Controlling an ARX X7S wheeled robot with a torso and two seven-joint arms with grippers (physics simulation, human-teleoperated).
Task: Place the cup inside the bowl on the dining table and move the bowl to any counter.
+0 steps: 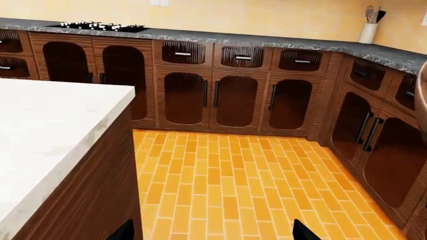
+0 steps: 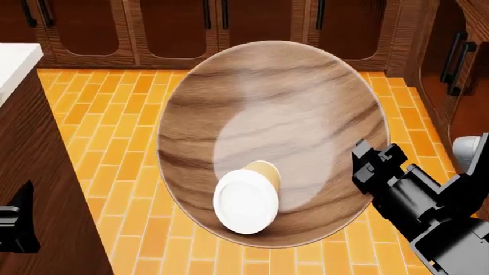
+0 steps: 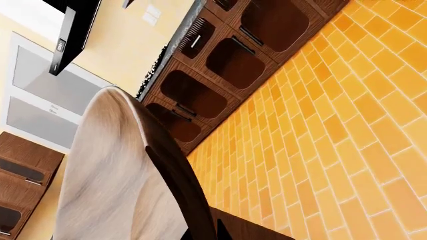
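The large wooden bowl (image 2: 275, 109) hangs in the air over the orange tile floor. My right gripper (image 2: 368, 165) is shut on its right rim. In the right wrist view the bowl (image 3: 113, 170) shows edge-on, with the right gripper (image 3: 205, 231) pinching the rim. The tan cup (image 2: 248, 201) lies on its side inside the bowl, its white lid towards the camera. My left gripper (image 1: 213, 234) is open with nothing in it, beside the dining table (image 1: 53, 125). A corner of the table's white top (image 2: 15, 60) shows at the left. The black marble counter (image 1: 267, 40) runs along the far wall.
Dark wood cabinets (image 1: 233, 97) stand under the counter and continue along the right side (image 1: 380, 140). A black hob (image 1: 100, 26) and a white utensil holder (image 1: 368, 31) sit on the counter. Orange tile floor (image 1: 233, 185) lies between table and cabinets.
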